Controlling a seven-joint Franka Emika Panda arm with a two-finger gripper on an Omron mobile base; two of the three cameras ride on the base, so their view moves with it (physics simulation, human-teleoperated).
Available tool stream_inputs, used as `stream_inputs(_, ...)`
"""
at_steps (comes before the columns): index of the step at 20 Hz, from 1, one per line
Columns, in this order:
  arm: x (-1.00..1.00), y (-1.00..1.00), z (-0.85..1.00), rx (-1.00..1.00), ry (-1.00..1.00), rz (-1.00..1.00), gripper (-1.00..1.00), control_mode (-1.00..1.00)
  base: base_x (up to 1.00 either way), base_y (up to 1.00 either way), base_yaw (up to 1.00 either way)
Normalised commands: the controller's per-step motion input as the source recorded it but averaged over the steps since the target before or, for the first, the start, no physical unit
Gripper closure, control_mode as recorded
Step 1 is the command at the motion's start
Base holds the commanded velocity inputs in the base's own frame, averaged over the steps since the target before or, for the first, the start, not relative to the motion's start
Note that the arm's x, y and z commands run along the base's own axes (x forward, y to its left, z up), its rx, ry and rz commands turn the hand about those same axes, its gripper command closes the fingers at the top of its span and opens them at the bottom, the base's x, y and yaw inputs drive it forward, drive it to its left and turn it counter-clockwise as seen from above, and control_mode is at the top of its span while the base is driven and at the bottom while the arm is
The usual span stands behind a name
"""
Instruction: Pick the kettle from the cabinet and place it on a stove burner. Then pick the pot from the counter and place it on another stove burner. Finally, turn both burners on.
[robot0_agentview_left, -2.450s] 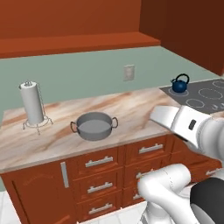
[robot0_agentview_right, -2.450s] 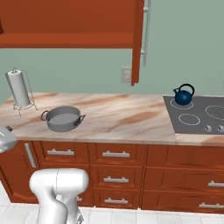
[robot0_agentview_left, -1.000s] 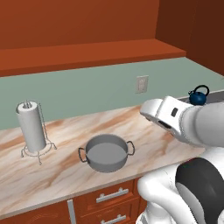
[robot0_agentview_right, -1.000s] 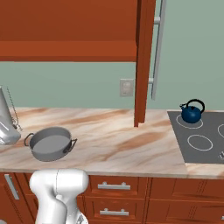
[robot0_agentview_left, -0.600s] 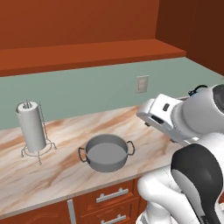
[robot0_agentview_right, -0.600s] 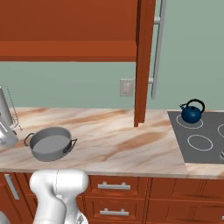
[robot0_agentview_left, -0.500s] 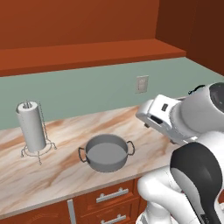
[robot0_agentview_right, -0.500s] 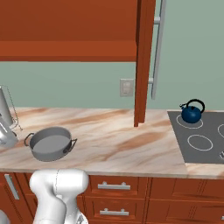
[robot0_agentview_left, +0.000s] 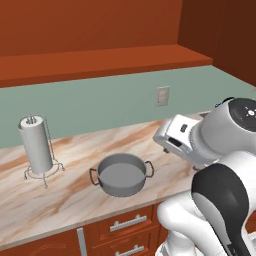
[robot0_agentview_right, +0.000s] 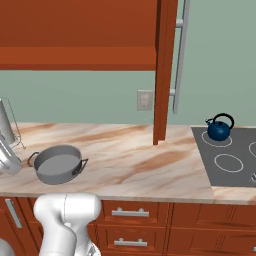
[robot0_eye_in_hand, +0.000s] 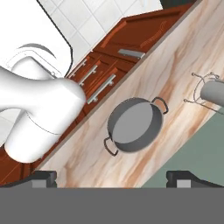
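The grey pot (robot0_agentview_left: 121, 174) sits lidless on the marble counter (robot0_agentview_left: 65, 200), also seen as pot (robot0_agentview_right: 56, 164) and pot (robot0_eye_in_hand: 133, 124). My gripper (robot0_eye_in_hand: 114, 178) hovers above the counter beside the pot, open, its fingertips (robot0_eye_in_hand: 42, 177) far apart with nothing between them. The white hand (robot0_agentview_left: 176, 138) hangs to the right of the pot. The dark-blue kettle (robot0_agentview_right: 220, 129) stands upright on the back left burner of the cooktop (robot0_agentview_right: 245, 175). Another burner (robot0_agentview_right: 228, 162) lies bare in front of it. The wooden cabinet (robot0_agentview_right: 75, 30) hangs above the counter.
A white paper-towel roll (robot0_agentview_left: 36, 145) on a wire stand is left of the pot. A wall outlet (robot0_agentview_left: 162, 96) sits on the green backsplash. Drawers with silver bar handles (robot0_eye_in_hand: 100, 83) run below the counter. A vertical wooden panel (robot0_agentview_right: 162, 75) stands between pot and cooktop.
The base had driven closer before the last second. Since then the arm's elbow has risen and the hand has shifted a little left and down toward the pot. Pot and kettle are still.
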Motion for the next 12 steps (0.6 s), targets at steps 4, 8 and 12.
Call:
stream_inputs(4,0.21,0.0,-0.25,0.0,0.09,0.0,-1.0,-1.0,0.0,0.0,0.0)
stream_inputs(8,0.26,0.0,-0.23,0.0,0.14,0.0,-1.0,-1.0,0.0,0.0,0.0)
stream_inputs(12,0.17,0.0,-0.32,0.0,0.1,0.0,-1.0,-1.0,0.0,0.0,0.0)
